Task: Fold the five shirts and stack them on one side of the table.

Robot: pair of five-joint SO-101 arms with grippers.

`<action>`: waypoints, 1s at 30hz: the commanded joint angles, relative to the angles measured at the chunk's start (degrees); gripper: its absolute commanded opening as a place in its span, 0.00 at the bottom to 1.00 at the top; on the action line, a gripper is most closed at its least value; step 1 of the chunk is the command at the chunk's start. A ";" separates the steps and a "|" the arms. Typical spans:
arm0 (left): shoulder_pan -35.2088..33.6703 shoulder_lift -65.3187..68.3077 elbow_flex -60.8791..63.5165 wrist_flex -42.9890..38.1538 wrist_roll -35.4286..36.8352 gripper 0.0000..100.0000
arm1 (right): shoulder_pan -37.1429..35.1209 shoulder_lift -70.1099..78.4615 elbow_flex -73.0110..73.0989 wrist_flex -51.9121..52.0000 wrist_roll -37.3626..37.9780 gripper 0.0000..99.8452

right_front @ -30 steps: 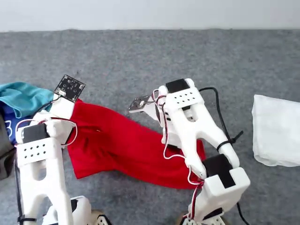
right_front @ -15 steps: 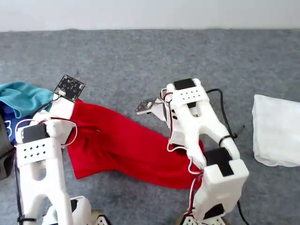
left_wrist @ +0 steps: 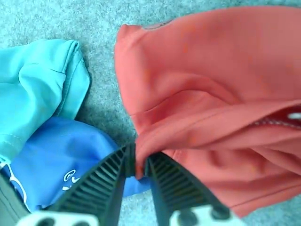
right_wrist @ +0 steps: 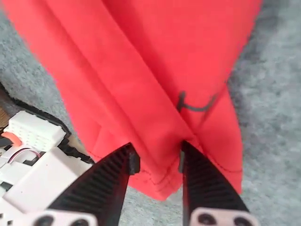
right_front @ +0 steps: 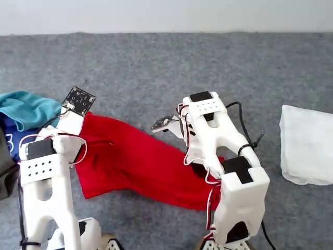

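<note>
A red shirt (right_front: 130, 161) lies crumpled across the grey table between my two arms. In the left wrist view my left gripper (left_wrist: 139, 165) is shut on a fold at the red shirt's (left_wrist: 211, 94) left end. My right gripper (right_wrist: 157, 153) stands open, with its tips down on the red shirt (right_wrist: 141, 56) near its hem and cloth lying between the fingers. The right arm (right_front: 208, 120) hangs over the shirt's right end. A folded white shirt (right_front: 307, 146) lies at the table's right side. A teal shirt (right_front: 23, 109) and a blue shirt (right_front: 11, 141) are heaped at the left.
The teal shirt (left_wrist: 37, 89) and the blue shirt (left_wrist: 61, 160) lie right beside the left gripper's fingers. A dark cloth (right_front: 5, 174) sits at the far left edge. The right arm's base (right_wrist: 33, 165) is close in front of the red shirt's hem. Bare grey carpet (right_front: 171, 67) stretches across the back.
The right arm has come down toward the red shirt and shifted slightly right. The left arm and the red shirt have hardly moved.
</note>
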 commanded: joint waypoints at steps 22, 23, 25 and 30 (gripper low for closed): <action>-0.53 -0.97 -8.75 -0.79 0.79 0.02 | 4.79 -25.19 -26.20 4.26 0.18 0.01; -0.53 -0.97 -9.89 -0.79 2.29 0.02 | 5.14 -26.33 -28.57 4.26 0.18 0.01; -0.53 -0.97 -13.23 -0.79 6.33 0.02 | 6.11 -28.53 -33.05 4.26 0.26 0.01; -0.18 -0.97 -24.84 -0.53 14.33 0.02 | 9.63 -33.27 -41.41 4.26 0.35 0.01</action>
